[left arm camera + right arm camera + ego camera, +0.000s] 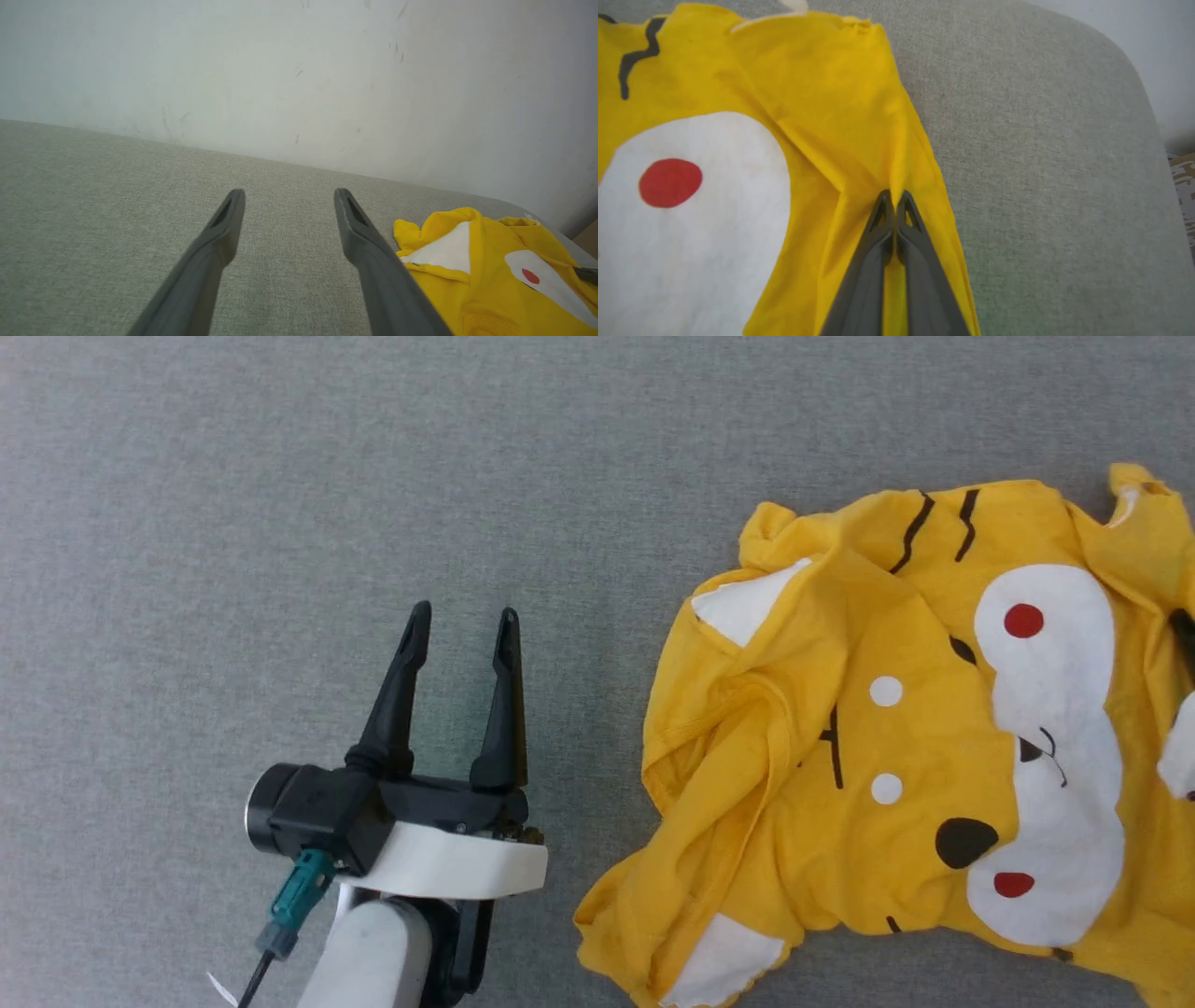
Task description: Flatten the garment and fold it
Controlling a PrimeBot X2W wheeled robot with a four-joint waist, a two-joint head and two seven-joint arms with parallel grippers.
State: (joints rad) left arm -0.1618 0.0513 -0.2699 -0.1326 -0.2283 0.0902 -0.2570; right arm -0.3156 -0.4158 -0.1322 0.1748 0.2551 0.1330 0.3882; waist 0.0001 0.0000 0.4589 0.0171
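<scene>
Closest to the robot, the left gripper hovers over the grey fabric surface with its two dark fingers spread wide, and there is nothing between them. It stands well apart from the garment, which lies to its right on the same surface. The garment is crumpled and not yet flat: its left side is bunched in folds, one sleeve is turned over, and the cartoon face print with the white oval, red dots and black nose faces up. Farther to the right, in the right wrist view, the right gripper has its fingers pressed together on a raised ridge of yellow cloth, near the right edge of the garment, just beside the bare surface. Behind the surface, in the left wrist view, a pale wall with small marks rises.
</scene>
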